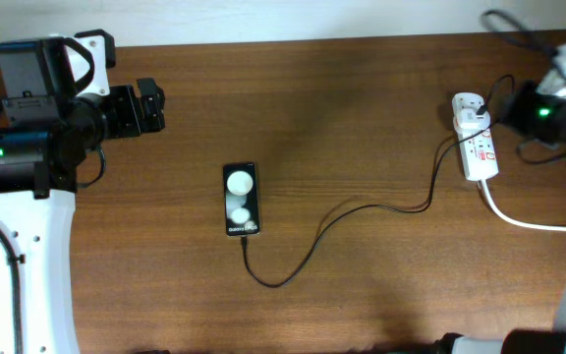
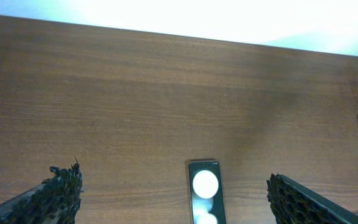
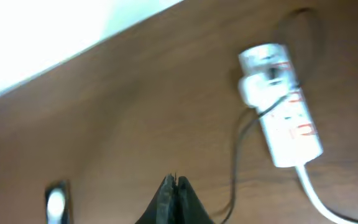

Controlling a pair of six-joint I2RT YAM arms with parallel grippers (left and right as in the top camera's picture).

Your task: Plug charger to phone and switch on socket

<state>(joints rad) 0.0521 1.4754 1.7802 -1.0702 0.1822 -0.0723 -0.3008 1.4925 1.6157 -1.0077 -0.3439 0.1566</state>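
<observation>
The black phone (image 1: 241, 200) lies flat mid-table, showing two white round shapes. The thin black charger cable (image 1: 362, 209) runs from the phone's bottom edge, where its tip touches, in a loop rightward to the white adapter (image 1: 470, 110) on the white socket strip (image 1: 481, 152). My left gripper (image 1: 151, 106) is open and empty, far left of the phone. In the left wrist view the phone (image 2: 204, 190) shows between the open fingers (image 2: 173, 175). My right gripper (image 1: 515, 104) is just right of the adapter. Its fingers (image 3: 174, 182) are shut and empty, with the strip (image 3: 288, 121) and phone (image 3: 56, 202) in its view.
A thick white cord (image 1: 524, 222) leaves the strip's near end toward the right edge. It also shows in the right wrist view (image 3: 319, 199). Dark cables (image 1: 514, 25) hang from my right arm at the far right corner. Wooden table (image 1: 362, 108) spans between phone and strip.
</observation>
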